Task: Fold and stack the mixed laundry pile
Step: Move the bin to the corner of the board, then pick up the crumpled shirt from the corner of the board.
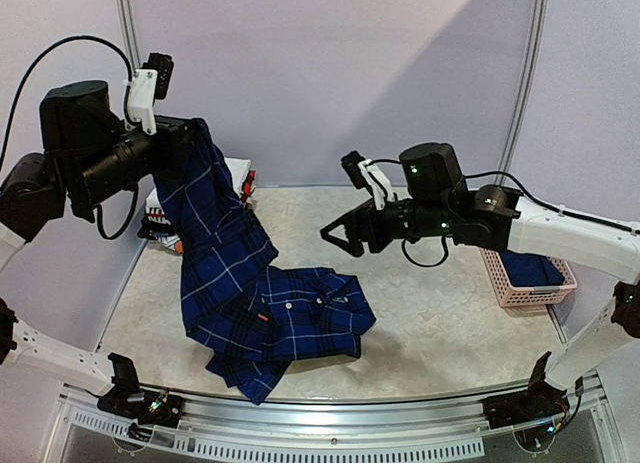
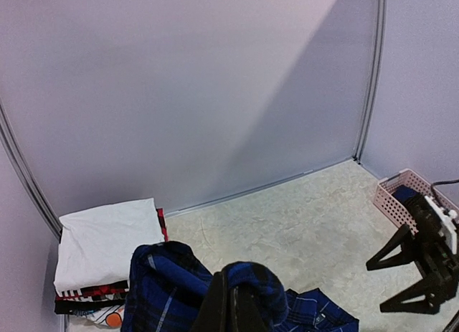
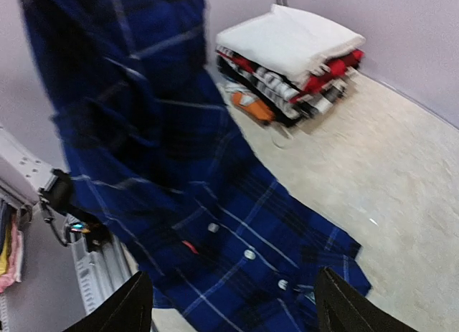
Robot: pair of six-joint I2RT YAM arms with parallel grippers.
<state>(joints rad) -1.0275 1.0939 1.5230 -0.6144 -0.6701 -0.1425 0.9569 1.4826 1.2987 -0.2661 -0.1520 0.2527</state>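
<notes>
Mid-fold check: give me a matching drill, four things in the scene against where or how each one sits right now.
Things:
1. plaid shirt
2. pink basket
3. folded stack
4. right gripper

States:
A. far-left corner, white garment on top
B. jaws open, above the table, holding nothing
C. hanging from the shut left gripper, lower part heaped on the table
D. at the table's right edge

Pairs: 1-C, 2-D, 3-A, 4-B

Soft even light; diagonal shadow across wall [image 2: 179, 95]; right-wrist view blurred.
</notes>
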